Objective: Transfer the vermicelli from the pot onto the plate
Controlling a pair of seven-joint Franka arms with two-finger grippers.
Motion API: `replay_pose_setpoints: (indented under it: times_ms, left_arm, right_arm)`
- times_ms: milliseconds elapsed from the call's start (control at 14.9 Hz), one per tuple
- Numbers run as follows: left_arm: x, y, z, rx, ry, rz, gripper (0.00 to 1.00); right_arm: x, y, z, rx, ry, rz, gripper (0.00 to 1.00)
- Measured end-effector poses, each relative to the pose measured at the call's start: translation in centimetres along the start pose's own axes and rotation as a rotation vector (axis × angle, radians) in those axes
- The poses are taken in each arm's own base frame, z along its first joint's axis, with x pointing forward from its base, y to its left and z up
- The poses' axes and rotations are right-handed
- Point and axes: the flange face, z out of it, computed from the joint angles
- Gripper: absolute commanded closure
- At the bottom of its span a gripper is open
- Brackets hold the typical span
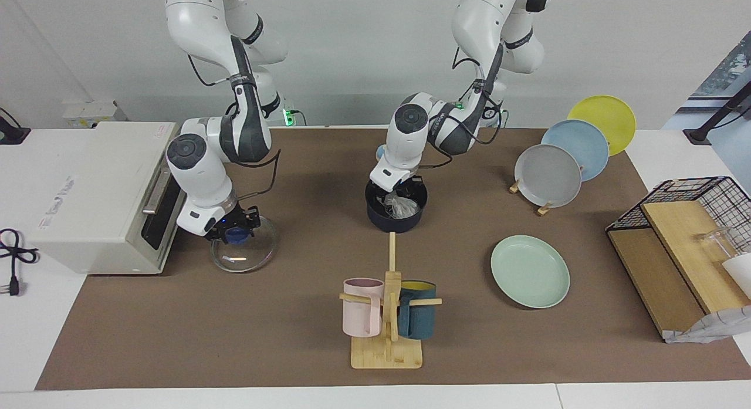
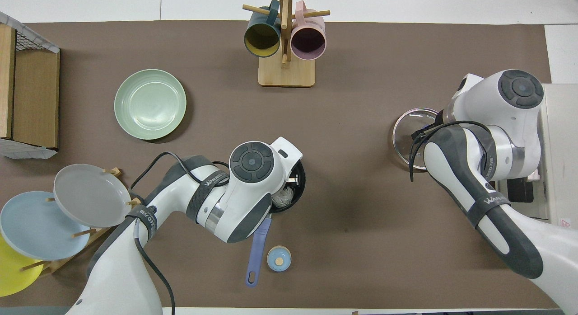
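The left gripper (image 1: 397, 199) dips into the pot (image 1: 396, 216) at table centre, fingers seemingly pinching the vermicelli (image 1: 403, 206) to lift it out. The empty mint plate (image 1: 530, 271) waits at about four o'clock from the pot in the facing view. The right gripper (image 1: 234, 228) rests on a glass lid (image 1: 244, 250), holding it aside; its finger state cannot be told

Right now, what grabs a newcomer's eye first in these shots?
The left gripper reaches down into the pot mid-table, at the vermicelli inside. The right gripper is at the blue knob of a glass lid lying in front of the white oven at the right arm's end. The mint-green plate sits bare, farther from the robots than the pot, toward the left arm's end.
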Motion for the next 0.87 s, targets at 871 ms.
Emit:
replay_pose_setpoints:
  times_ms: [871]
  left_arm:
    - [2.0,-3.0,-15.7,-0.036,-0.035,-0.065,1.0]
  right_arm:
    - [0.2,0.7,-6.2,0.001,-0.008,0.012,0.0]
